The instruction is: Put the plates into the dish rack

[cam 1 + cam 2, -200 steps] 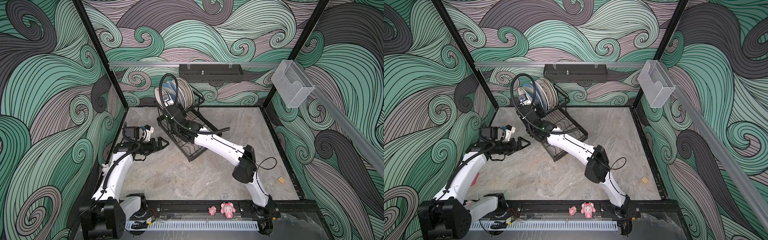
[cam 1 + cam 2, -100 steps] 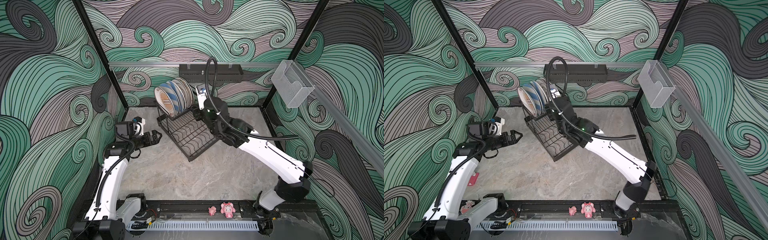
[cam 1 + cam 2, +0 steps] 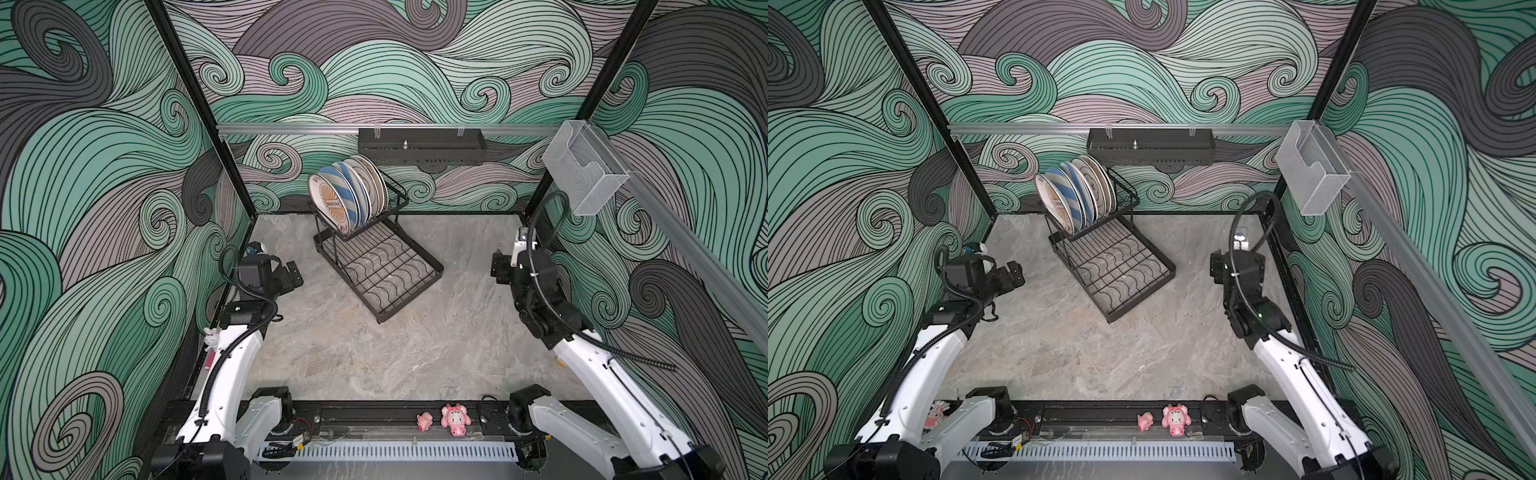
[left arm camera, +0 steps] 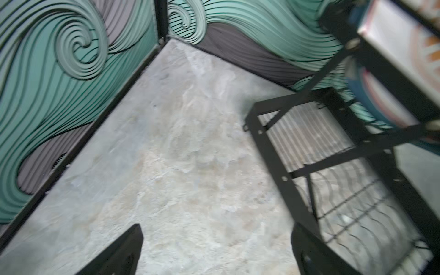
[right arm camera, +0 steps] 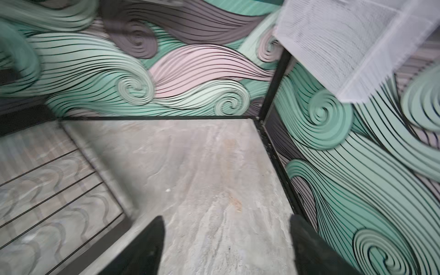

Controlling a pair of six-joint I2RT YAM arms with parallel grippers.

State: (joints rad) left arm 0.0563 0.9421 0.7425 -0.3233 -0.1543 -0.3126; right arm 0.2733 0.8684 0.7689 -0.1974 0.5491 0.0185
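Note:
Several plates (image 3: 345, 197) (image 3: 1073, 195) stand on edge in the raised upper basket of the black wire dish rack (image 3: 419, 247) (image 3: 1152, 243); an orange-sunburst plate faces front, with a blue-striped one behind it. The rack's lower tray holds nothing. My left gripper (image 3: 296, 274) (image 3: 1016, 274) hovers open and empty to the left of the rack. In the left wrist view the left gripper (image 4: 216, 242) frames bare floor, with the rack (image 4: 269, 147) and plates (image 4: 404, 47) beside it. My right gripper (image 3: 498, 266) (image 3: 1216, 266) (image 5: 227, 228) is open and empty near the right wall.
A black perforated shelf (image 3: 422, 146) hangs on the back wall above the rack. A white mesh bin (image 3: 584, 172) is mounted on the right wall. Two pink toys (image 3: 455, 419) sit on the front rail. The walls stand close beside both arms.
My right arm has drawn back from the rack's plates to the right wall, and its jaws have spread wider. The left arm has pulled back toward the left wall.

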